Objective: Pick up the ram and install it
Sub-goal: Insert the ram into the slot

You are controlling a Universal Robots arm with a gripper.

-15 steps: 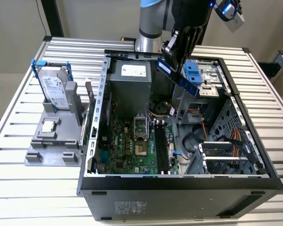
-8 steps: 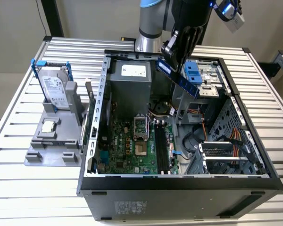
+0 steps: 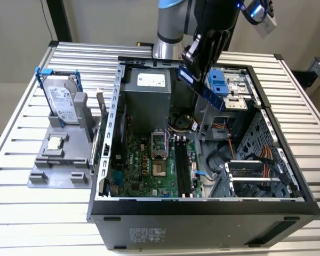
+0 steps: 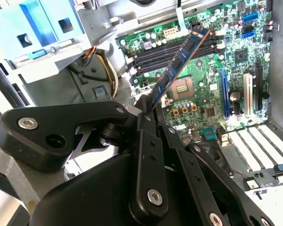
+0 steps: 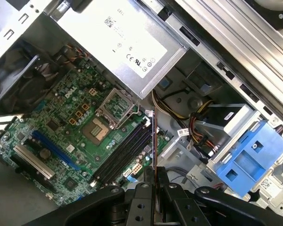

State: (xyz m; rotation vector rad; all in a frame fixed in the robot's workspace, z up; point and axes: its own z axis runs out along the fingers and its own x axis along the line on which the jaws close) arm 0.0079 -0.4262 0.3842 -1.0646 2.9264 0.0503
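Observation:
The ram (image 3: 202, 89) is a thin dark bluish stick, tilted, held in the air above the open computer case. My gripper (image 3: 194, 60) is shut on its middle part. In the second wrist view the ram (image 4: 178, 62) sticks out from between the black fingers (image 4: 142, 123) toward the green motherboard (image 4: 212, 75). The first wrist view shows the ram (image 5: 154, 141) edge-on, hanging just to the right of the long black memory slots (image 5: 125, 155). Those slots (image 3: 182, 166) lie on the motherboard (image 3: 144, 168) well below the stick.
The case (image 3: 202, 205) has raised metal walls all around. Inside stand a grey power supply (image 3: 146, 101), a blue drive bracket (image 3: 222, 80) and cable bundles (image 3: 266, 160). On the exterior view's left, a grey fixture (image 3: 61, 160) carries a hard drive (image 3: 61, 101) and a processor chip (image 3: 55, 142).

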